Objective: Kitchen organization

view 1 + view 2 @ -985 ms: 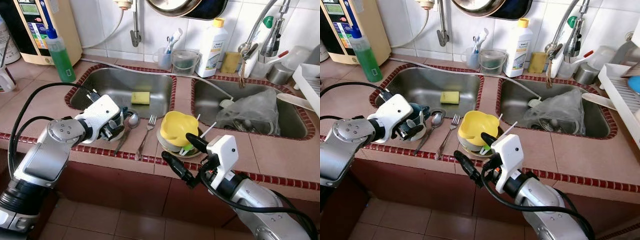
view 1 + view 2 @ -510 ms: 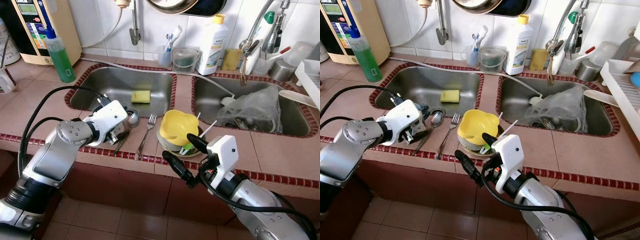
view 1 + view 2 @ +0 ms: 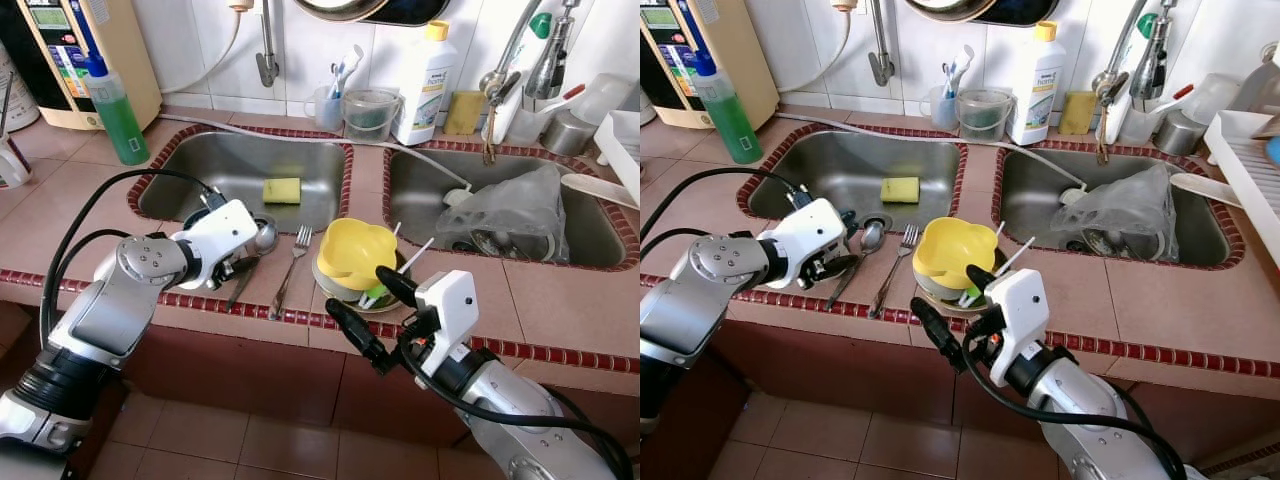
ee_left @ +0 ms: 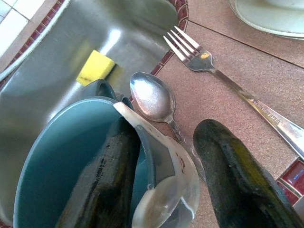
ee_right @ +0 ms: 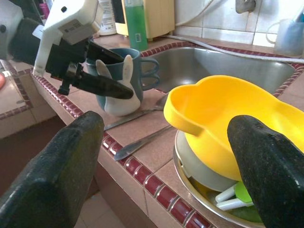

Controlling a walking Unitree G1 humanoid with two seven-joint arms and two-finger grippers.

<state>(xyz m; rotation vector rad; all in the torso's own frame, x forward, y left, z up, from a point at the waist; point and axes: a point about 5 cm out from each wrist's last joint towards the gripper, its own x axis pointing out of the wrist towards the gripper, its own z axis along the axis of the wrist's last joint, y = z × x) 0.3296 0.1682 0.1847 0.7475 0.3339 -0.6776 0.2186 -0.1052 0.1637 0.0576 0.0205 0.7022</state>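
- lower centre of the frame: the right hand hovers off the front edge of the surface, fingers spread wide apart.
- just beyond it, a yellow bowl sits tilted on stacked dishes.
- left of centre: the left hand has one finger inside a teal mug and one outside, open around its rim.
- beside the mug lie a spoon and a fork.
- farther back, a yellow sponge lies in the left sink.
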